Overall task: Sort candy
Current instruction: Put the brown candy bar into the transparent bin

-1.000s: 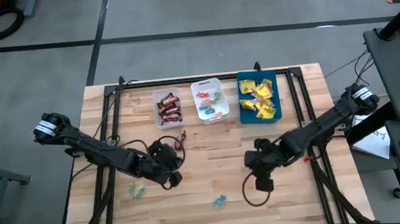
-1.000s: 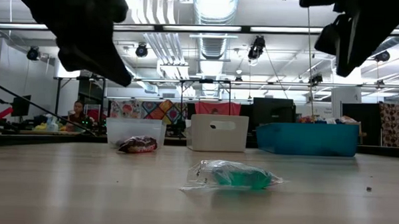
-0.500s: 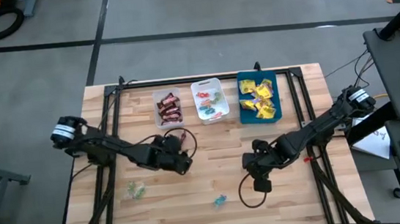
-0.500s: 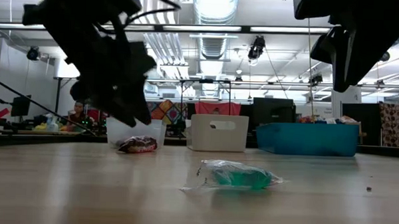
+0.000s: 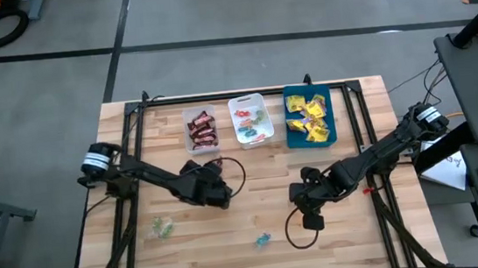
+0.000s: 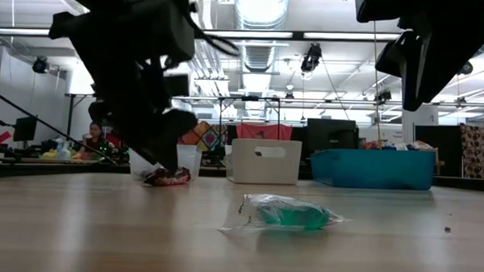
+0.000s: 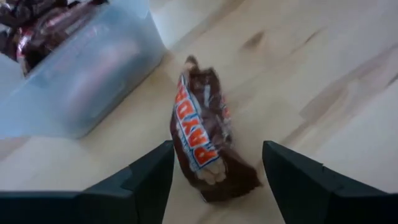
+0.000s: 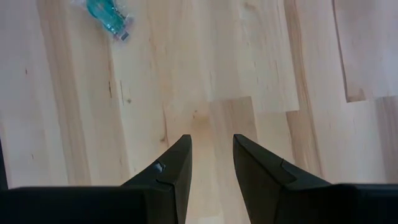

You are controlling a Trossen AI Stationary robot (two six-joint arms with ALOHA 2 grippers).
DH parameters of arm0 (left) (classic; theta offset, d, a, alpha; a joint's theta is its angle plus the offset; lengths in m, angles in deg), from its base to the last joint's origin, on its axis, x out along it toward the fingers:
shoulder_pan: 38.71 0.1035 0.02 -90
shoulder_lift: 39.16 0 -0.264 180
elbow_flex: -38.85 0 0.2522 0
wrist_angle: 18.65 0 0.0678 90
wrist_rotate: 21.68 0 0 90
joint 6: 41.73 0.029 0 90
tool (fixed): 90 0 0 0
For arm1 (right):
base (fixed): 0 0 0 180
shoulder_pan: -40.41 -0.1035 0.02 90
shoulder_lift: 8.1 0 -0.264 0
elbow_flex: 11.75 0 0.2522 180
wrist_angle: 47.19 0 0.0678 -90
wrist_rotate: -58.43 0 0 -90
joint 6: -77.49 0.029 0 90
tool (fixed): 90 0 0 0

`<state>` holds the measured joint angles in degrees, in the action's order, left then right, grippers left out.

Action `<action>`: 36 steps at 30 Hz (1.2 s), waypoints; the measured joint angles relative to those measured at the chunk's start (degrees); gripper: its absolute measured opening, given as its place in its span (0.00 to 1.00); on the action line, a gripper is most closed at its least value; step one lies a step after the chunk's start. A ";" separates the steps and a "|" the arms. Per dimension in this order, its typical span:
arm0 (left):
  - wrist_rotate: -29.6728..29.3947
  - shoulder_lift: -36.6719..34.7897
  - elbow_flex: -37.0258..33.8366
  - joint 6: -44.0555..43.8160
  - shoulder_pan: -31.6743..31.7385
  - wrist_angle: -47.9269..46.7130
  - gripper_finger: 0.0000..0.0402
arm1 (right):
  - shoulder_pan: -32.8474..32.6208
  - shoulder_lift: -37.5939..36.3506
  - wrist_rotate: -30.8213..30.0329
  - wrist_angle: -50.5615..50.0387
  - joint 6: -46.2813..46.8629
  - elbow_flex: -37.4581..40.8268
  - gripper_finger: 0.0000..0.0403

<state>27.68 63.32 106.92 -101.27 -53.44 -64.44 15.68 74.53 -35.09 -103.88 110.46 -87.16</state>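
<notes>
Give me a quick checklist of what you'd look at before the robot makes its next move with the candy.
1. Left gripper open around the brown mini bar: ok, a finger on each side.
2. Mini bar lying on the table, outside the clear tray: ok, right beside it.
3. Clear tray already holds matching bars: ok.
4. Right gripper holds nothing: ok, bare wood between its fingers.
5. Loose teal candy waiting on the table: ok, ahead of the right gripper.
6. Whether the left fingers touch the bar: cannot tell.

One camera looks straight down on the worktop [image 5: 255, 207], one level across it, both sharing the teal candy [image 6: 292, 214]; wrist cameras hover close.
</notes>
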 joint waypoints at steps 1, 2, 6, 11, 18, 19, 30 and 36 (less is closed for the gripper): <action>0.24 0.47 0.01 0.02 0.01 -0.15 0.56 | 0.00 0.00 -0.22 0.01 -0.02 0.00 0.27; 0.75 0.90 -0.01 0.08 0.08 -0.06 0.55 | 0.00 0.00 -0.53 0.01 -0.01 0.00 0.27; 1.52 2.43 -0.13 0.11 0.23 0.15 0.51 | 0.00 0.00 -1.02 0.02 -0.02 0.00 0.27; 1.89 3.47 -0.12 0.13 0.17 1.00 0.42 | 0.00 -0.02 -1.04 0.10 0.29 0.00 0.27; 2.56 3.35 -0.12 0.54 0.04 1.35 0.19 | 0.00 -0.02 -1.14 0.43 0.42 0.00 0.27; 2.62 3.27 -0.12 0.76 0.04 1.19 0.16 | 0.00 -0.02 -1.15 0.43 0.42 0.00 0.27; 7.14 -3.45 0.58 9.79 -1.63 0.48 0.09 | 0.00 -0.02 -1.17 2.02 0.44 0.00 0.27; 8.59 -12.17 0.73 21.79 -1.98 0.12 0.09 | 0.00 -0.02 -1.17 2.01 0.46 0.00 0.27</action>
<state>36.27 51.15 107.65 -79.48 -55.42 -64.32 15.68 74.50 -36.26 -101.87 110.92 -87.16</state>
